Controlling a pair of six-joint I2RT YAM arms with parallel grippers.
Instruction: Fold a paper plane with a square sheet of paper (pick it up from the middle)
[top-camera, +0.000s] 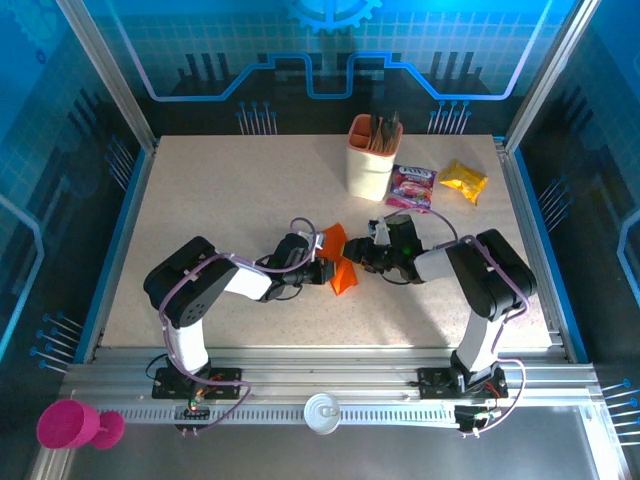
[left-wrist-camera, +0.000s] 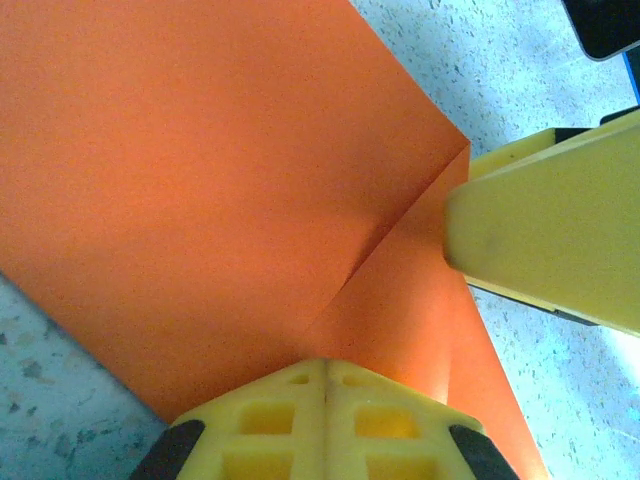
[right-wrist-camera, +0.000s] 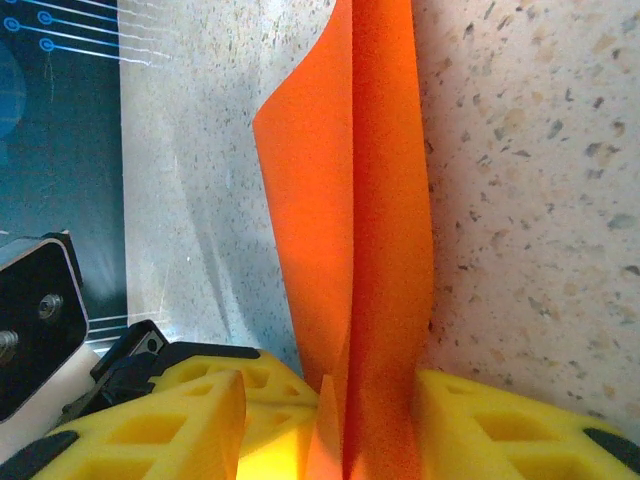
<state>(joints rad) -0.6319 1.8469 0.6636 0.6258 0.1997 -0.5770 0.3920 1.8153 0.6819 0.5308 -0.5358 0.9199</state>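
Observation:
The square sheet of paper (top-camera: 341, 262) is bright orange, folded and standing up off the table's middle between both grippers. In the left wrist view the paper (left-wrist-camera: 220, 170) shows a diagonal crease, and my left gripper (left-wrist-camera: 325, 362) is shut on its lower edge. My left gripper (top-camera: 322, 270) comes at it from the left. My right gripper (top-camera: 365, 258) reaches in from the right. Its jaws (right-wrist-camera: 330, 385) stand apart, with the upright folded paper (right-wrist-camera: 350, 210) between them, close to the right finger (right-wrist-camera: 500, 425). A gap remains beside the left finger (right-wrist-camera: 190, 415). A paper plane is out of view.
A peach holder cup (top-camera: 370, 160) with dark sticks stands at the back. To its right lie a pink snack packet (top-camera: 411, 186) and a yellow packet (top-camera: 464, 180). A magenta cup (top-camera: 70, 425) and a white disc (top-camera: 322, 412) sit on the front rail.

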